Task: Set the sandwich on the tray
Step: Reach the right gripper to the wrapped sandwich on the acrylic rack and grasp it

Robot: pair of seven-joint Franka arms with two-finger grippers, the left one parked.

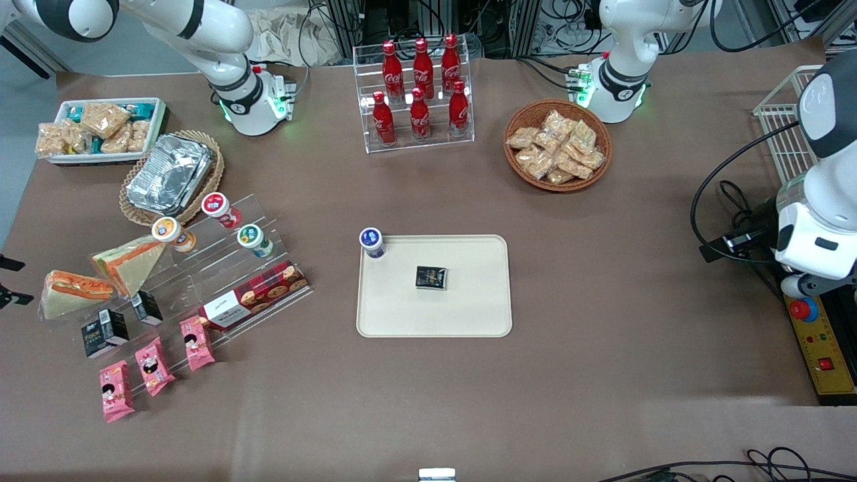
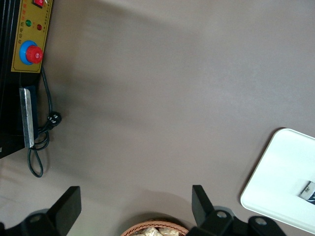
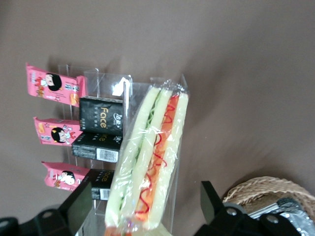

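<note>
While my arm [image 1: 201, 40] shows in the front view, it runs out of frame and only the claw's tips can be seen there. That view has the whole table [image 1: 602, 375]. The tray [image 1: 462, 314] is mid-table w/ a small black packet [image 1: 430, 277] on it and a blue-lidded cup [image 1: 371, 242] at one corner. The sandwich [image 1: 73, 291] lies toward the working arm's end, well apart from the tray, on a clear acrylic stand [image 1: 221, 268]. A second wedge [image 1: 130, 264] leans on that stand. Also there are pink snack pkts [image 1: 154, 365], a black box [image 1: 104, 331], a foil container [image 1: 167, 173] on a wicker mat and red bottles [image 1: 420, 87] reading Coca-Cola.

The left wrist view adds little. It has a corner of the tray [image 2: 275, 182], an edge of the black packet [image 2: 307, 189], a wicker basket rim [image 2: 155, 228] and a control box w/ a red button [image 2: 33, 53].

The right wrist view shows my claw [image 3: 142, 194]. Its fingers [image 3: 81, 201] are apart, w/ the near end of the sandwich [image 3: 152, 162] seen between them. I can't tell if they touch the wrap. The filling edge faces the cam, w/ orange-red and green stripes between pale bread. Probably it's the lying wedge, not certain. Beside it a black box [image 3: 101, 115] reads "Face", w/ pink pkts [image 3: 51, 83] showing a cartoon girl.
</note>
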